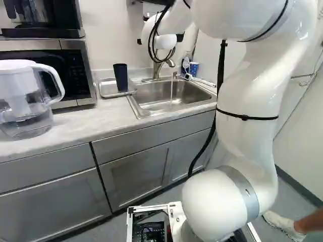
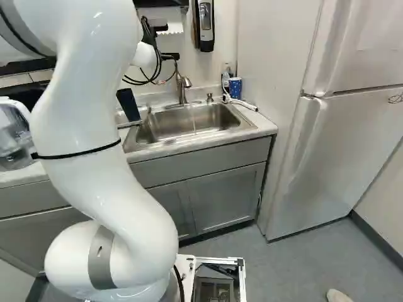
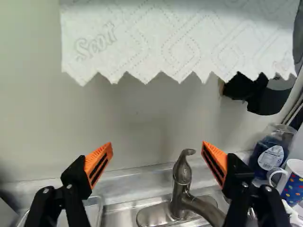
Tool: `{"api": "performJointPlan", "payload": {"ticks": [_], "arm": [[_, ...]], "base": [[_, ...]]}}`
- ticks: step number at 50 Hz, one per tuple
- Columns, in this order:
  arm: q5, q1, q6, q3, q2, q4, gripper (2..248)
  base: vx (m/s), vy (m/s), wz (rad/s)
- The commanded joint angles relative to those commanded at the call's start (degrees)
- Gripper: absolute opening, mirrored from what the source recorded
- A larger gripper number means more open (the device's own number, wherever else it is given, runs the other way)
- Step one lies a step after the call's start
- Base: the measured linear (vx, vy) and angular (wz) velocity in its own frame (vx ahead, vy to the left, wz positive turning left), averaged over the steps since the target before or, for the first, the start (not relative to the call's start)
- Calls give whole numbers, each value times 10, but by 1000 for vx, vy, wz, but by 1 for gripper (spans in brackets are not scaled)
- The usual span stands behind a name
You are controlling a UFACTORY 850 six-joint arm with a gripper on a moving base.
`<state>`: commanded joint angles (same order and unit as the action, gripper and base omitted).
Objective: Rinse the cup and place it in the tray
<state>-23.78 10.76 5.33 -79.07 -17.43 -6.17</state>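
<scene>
From where I sit, the cup is tall, slim and dark navy, smooth and plain, wider at its upper end and narrowing toward its foot. It stands upright, wide end up, its long axis vertical. It's in the shallow tray on the counter, toward the side nearest the sink. My tool is up by the wall beyond the sink, and in the wrist view the tool is wide open with nothing gripped; the faucet shows ahead, between its fingers, with the paper towel hanging above. Water is running from the faucet into the sink. A dotted mug sits at the sink's far corner, beside a bottle of blue liquid.
</scene>
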Motion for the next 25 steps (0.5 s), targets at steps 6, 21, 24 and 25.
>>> {"api": "performJointPlan", "payload": {"ticks": [6,21,24,25], "arm": [[0,-1,0,-21,-18,0,247],[0,4,0,-66,-56,0,247],[0,4,0,-66,-56,0,247],[0,4,0,-66,-56,0,247]], "base": [[0,0,0],[0,0,0],[0,0,0],[0,0,0]]}}
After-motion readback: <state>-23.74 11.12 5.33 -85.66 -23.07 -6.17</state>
